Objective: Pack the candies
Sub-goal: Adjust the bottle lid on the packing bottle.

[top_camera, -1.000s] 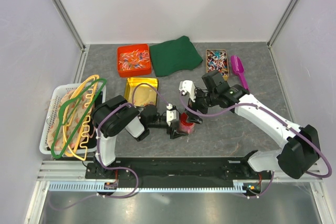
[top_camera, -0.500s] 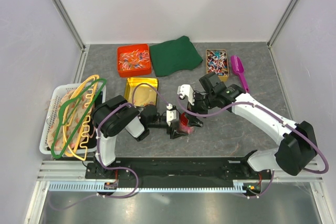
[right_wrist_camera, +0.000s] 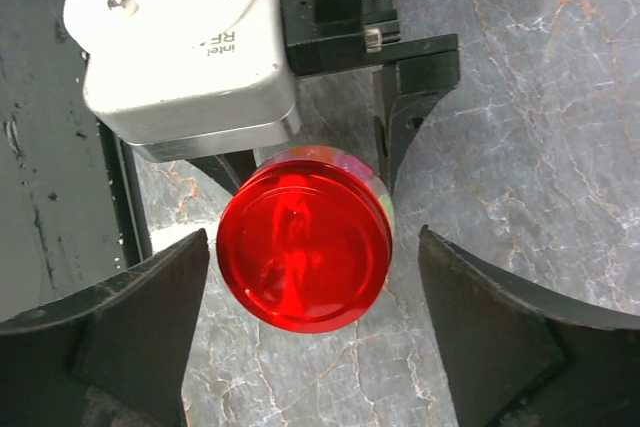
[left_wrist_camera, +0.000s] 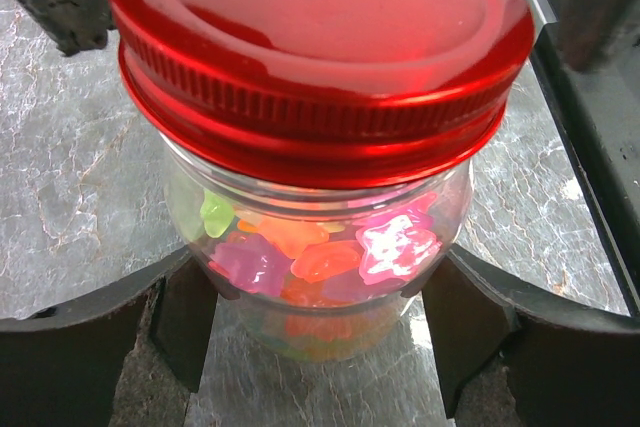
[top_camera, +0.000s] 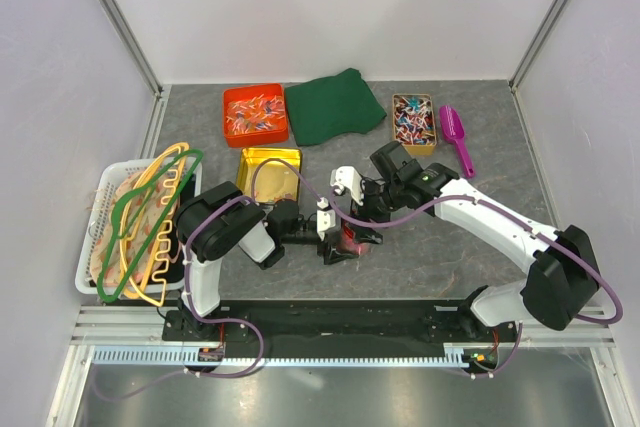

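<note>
Left jaws: clenched on a glass jar (left_wrist_camera: 320,277), one dark pad (left_wrist_camera: 188,319) pressed to each flank of the glass, low on the body. The jar stands upright on the grey marbled surface (left_wrist_camera: 70,197), long axis vertical.

Right jaws: released, spread wide, hanging at a slant above the jar. One fingertip (right_wrist_camera: 140,327) lies off each side of the red lid (right_wrist_camera: 305,239), and neither touches it. The lid sits almost centred between them and faces up at that wrist camera.

The candies (left_wrist_camera: 385,245) are inside the jar. Pink, orange, yellow and green gummy pieces show through the glass just under the lid's ribbed skirt. The lid looks seated; how far it is screwed down I cannot tell.

Judgement: the filling looks done. The free right arm is the nearer one to work the lid, coming down at a slant to the jar's axis while the left jaws brace it.

Writing: "intel" reads on the white camera housing (right_wrist_camera: 185,47) beside the jar, followed by letters cut off after "RE". There is no label on the jar.

Outward from the jar:
- A yellow tin (top_camera: 270,172) is just beyond it to the left.
- An orange tray (top_camera: 255,114), a green cloth (top_camera: 335,105) and a small box of twist-wrapped sweets (top_camera: 413,120) are farther beyond.
- A purple scoop (top_camera: 455,132) lies beyond it to the right.
- A white basket (top_camera: 88,265) holding hangers (top_camera: 160,217) is well off to the left.
</note>
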`<action>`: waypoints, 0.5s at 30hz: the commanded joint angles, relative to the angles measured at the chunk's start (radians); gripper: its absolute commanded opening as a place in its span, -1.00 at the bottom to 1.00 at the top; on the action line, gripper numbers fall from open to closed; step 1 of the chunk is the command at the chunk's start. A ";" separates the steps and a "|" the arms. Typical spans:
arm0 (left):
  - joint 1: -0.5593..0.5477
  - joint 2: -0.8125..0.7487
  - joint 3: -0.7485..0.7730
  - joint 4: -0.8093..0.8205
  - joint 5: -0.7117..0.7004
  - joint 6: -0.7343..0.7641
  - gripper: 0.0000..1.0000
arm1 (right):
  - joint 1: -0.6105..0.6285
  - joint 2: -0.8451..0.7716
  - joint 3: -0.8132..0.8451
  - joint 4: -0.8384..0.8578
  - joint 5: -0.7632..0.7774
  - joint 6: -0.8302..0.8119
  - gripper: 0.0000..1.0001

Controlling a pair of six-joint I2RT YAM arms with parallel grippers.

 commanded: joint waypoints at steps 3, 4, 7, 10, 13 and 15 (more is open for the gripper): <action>0.008 0.004 -0.007 0.087 -0.003 0.016 0.61 | 0.001 0.001 0.008 0.023 -0.001 -0.021 0.64; 0.008 0.004 -0.007 0.085 -0.003 0.016 0.61 | 0.001 -0.004 0.009 0.021 0.003 -0.025 0.57; 0.008 0.004 -0.007 0.085 -0.003 0.016 0.61 | 0.001 -0.019 0.008 0.021 -0.001 -0.030 0.40; 0.008 0.004 -0.005 0.084 -0.003 0.016 0.61 | 0.001 -0.016 0.011 0.015 -0.005 -0.035 0.26; 0.009 0.006 -0.005 0.084 -0.002 0.015 0.61 | 0.001 -0.016 0.023 0.003 -0.009 -0.041 0.22; 0.009 0.006 -0.005 0.085 0.000 0.015 0.61 | 0.003 -0.022 0.031 -0.016 -0.018 -0.050 0.19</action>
